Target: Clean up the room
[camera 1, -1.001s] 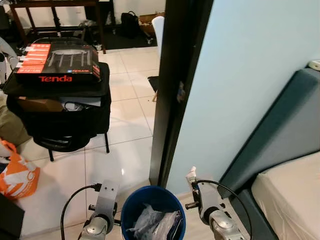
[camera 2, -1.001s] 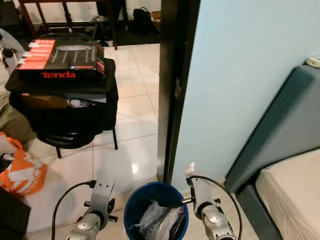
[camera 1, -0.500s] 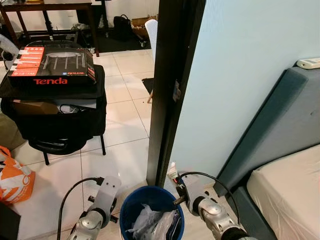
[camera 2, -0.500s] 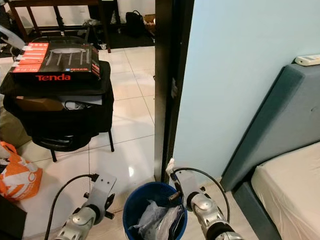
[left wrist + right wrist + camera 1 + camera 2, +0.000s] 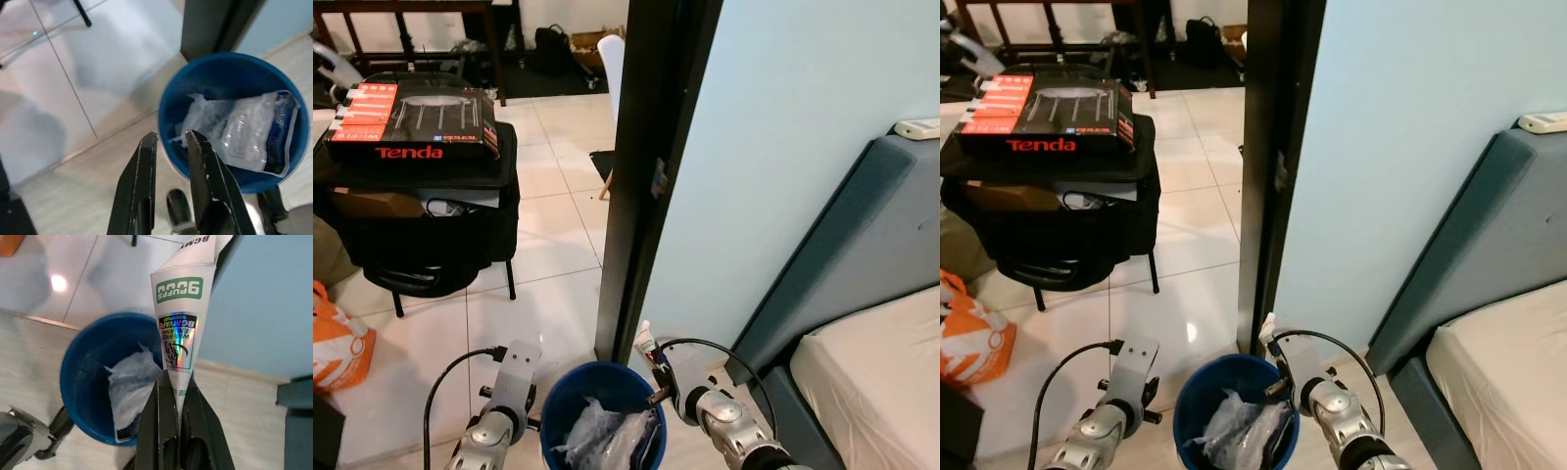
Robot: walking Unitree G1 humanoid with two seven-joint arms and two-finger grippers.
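Note:
A blue bin (image 5: 558, 406) stands on the floor right in front of me, with crumpled clear plastic wrappers (image 5: 129, 382) inside. My right gripper (image 5: 173, 382) is shut on a flattened white carton (image 5: 183, 328) with a green "9000 PUFFS" label. It holds the carton (image 5: 645, 341) upright at the bin's right rim, by the foot of the door frame. My left gripper (image 5: 171, 139) hangs over the bin's left rim (image 5: 166, 117), its fingers slightly open with nothing between them.
A black door frame (image 5: 641, 176) and a light blue wall rise just behind the bin. A bed with a dark blue frame (image 5: 862, 255) is on the right. On the left stand a chair with a black bag and a Tenda box (image 5: 416, 122), and an orange bag (image 5: 337, 343).
My right gripper has carried the carton leftward, from beside the wall to the bin's right rim. The left arm has barely moved. The camera has shifted slightly.

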